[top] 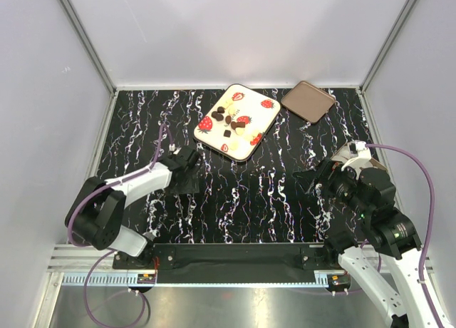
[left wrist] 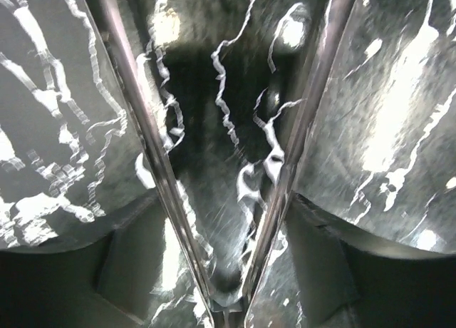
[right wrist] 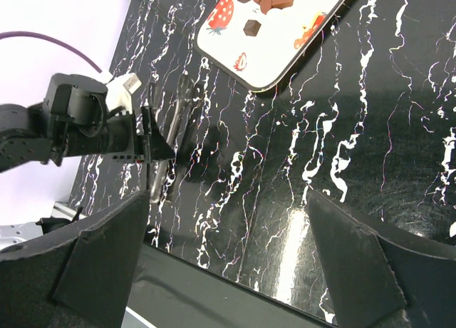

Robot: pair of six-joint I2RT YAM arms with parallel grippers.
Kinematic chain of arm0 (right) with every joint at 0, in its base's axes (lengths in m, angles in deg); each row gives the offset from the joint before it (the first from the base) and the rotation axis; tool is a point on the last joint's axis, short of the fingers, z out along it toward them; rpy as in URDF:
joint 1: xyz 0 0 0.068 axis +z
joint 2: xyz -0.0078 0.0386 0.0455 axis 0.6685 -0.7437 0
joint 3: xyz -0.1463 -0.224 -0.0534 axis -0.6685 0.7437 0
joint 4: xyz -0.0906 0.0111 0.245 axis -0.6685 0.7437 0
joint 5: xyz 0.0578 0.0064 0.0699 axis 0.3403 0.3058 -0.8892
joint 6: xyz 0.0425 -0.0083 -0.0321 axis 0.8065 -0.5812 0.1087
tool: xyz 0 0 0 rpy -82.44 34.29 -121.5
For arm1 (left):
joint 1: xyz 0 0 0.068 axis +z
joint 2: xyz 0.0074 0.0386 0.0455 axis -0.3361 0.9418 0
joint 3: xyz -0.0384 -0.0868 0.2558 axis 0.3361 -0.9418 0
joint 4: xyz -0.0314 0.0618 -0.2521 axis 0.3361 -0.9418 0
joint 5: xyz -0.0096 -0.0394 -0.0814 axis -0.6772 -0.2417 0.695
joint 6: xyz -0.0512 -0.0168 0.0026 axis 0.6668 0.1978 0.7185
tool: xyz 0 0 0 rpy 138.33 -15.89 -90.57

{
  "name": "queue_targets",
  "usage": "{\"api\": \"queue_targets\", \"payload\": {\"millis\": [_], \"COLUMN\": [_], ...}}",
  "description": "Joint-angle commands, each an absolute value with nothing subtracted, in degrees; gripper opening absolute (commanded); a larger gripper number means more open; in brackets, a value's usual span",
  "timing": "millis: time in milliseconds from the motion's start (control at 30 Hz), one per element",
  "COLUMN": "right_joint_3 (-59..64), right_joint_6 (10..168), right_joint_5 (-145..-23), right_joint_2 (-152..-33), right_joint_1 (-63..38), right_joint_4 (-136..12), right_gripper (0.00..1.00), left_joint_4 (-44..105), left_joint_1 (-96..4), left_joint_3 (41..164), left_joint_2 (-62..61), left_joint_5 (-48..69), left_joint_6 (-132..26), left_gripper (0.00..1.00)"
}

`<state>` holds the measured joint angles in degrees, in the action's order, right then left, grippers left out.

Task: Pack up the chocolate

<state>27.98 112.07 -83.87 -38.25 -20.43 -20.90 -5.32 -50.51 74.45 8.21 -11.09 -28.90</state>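
1. Table (top: 271, 200): flat black slab with irregular white marble veins, glossy enough to throw glare in the right wrist view.
2. Tray (top: 255, 113): cream rounded square with a smooth, shiny face printed with flat red strawberries. It lies at the back centre of the table, turned diagonally.
3. Lid (top: 308, 101): plain brown rounded square with a lighter edge, just beside the tray's right corner.
4. Right gripper (right wrist: 228, 200): two dark angular fingers spread to full width above bare table, with nothing between them.
5. Left gripper (top: 185, 177): lowered to the table on the left, with a finger on either side of the tongs. The fingers are partly spread, and whether they press the metal cannot be told.
6. Tongs (left wrist: 158, 150): two slim polished steel arms meeting in a V, lying flat on the table.
7. Chocolate (top: 229, 119): small dark brown pieces, some cube-like and some rounded. They are clustered loose on the middle of the tray, well apart from both grippers. Paler bits among them are too small to identify.
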Motion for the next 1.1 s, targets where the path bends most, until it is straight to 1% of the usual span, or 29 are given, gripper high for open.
{"api": "queue_targets", "payload": {"millis": [0,133,167,300,533,700,1067], "right_joint_3": [26.1,25.7,25.7,26.1,26.7,27.5,27.3], "right_joint_6": [112.2,112.9,113.1,114.5,115.3,115.4,113.4], "right_joint_5": [-83.9,-84.1,-84.3,-84.3,-85.7,-85.7,-83.5], "right_joint_2": [-38.6,-38.2,-38.1,-37.9,-38.5,-39.0,-45.7], "right_joint_1": [-20.6,-20.6,-20.6,-20.6,-20.7,-20.7,-20.6], "right_joint_4": [-21.8,-21.5,-21.4,-21.2,-21.8,-22.6,-24.2], "right_gripper": [1.0,1.0,1.0,1.0,1.0,1.0,0.99], "left_joint_4": [-13.0,-21.5,-23.0,-30.0,-35.2,-34.7,-26.1], "left_joint_1": [-50.5,-50.8,-50.8,-51.6,-53.3,-54.1,-55.4], "left_joint_3": [81.1,89.1,92.3,99.8,110.3,114.0,123.3], "left_joint_2": [4.9,1.3,0.7,-1.5,-1.9,0.4,14.7], "left_joint_5": [-13.2,-15.4,-15.4,-14.8,-12.5,-11.8,-7.9], "left_joint_6": [-30.6,-32.7,-33.4,-36.0,-38.5,-41.3,-48.3], "left_gripper": [0.65,0.61,0.58,0.55,0.52,0.52,0.49]}}
